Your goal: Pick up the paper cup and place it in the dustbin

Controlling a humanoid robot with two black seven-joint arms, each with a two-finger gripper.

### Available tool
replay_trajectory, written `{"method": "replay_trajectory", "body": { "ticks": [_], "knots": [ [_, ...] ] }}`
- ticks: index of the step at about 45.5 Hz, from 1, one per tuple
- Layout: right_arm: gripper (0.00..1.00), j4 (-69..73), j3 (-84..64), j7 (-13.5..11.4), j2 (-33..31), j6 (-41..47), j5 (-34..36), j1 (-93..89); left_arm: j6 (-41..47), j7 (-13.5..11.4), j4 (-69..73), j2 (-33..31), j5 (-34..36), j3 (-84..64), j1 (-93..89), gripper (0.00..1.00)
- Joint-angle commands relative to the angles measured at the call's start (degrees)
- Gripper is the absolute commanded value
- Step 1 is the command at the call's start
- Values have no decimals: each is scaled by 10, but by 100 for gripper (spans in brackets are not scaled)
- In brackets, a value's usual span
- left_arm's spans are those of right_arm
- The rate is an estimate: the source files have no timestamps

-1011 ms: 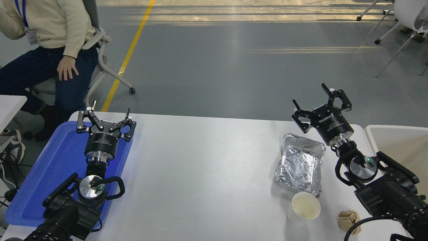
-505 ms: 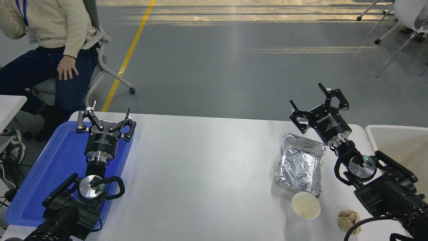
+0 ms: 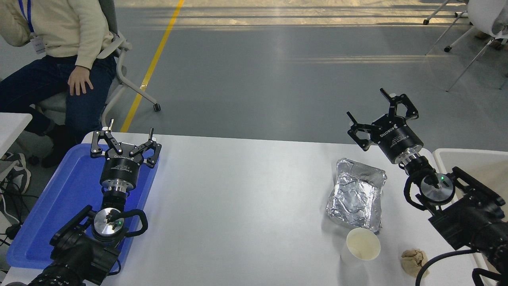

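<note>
The right gripper (image 3: 377, 113) hangs above the far edge of the desk (image 3: 246, 206), its fingers spread wide and holding nothing. The paper cup (image 3: 362, 247) stands well behind it, toward the robot and a little to its left, on the near side of the crumpled foil tray (image 3: 356, 193) and just beside that tray's near corner. A tan paper wad (image 3: 412, 261) lies near the cup on the cup's right. The dustbin (image 3: 438, 159) sits to the gripper's right and slightly nearer the robot, off the desk's right end.

The cup stands upright, mouth up, its long axis vertical and its walls tapering toward the base. It looks empty, so it is probably very light and thin-walled: easy to tip or crush. A gentle pinch across the rim or upper wall seems best.

The left gripper (image 3: 126, 139), also open, is parked over the blue tray (image 3: 51, 214).
</note>
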Motion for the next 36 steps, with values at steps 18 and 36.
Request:
{"method": "replay_trajectory", "body": {
  "ticks": [18, 36],
  "knots": [
    [100, 65, -319, 0, -114, -47, -50, 174, -1, 2, -1, 0, 1, 0, 0, 100],
    [100, 175, -598, 0, -192, -59, -52, 338, -1, 3, -1, 0, 1, 0, 0, 100]
  ]
}}
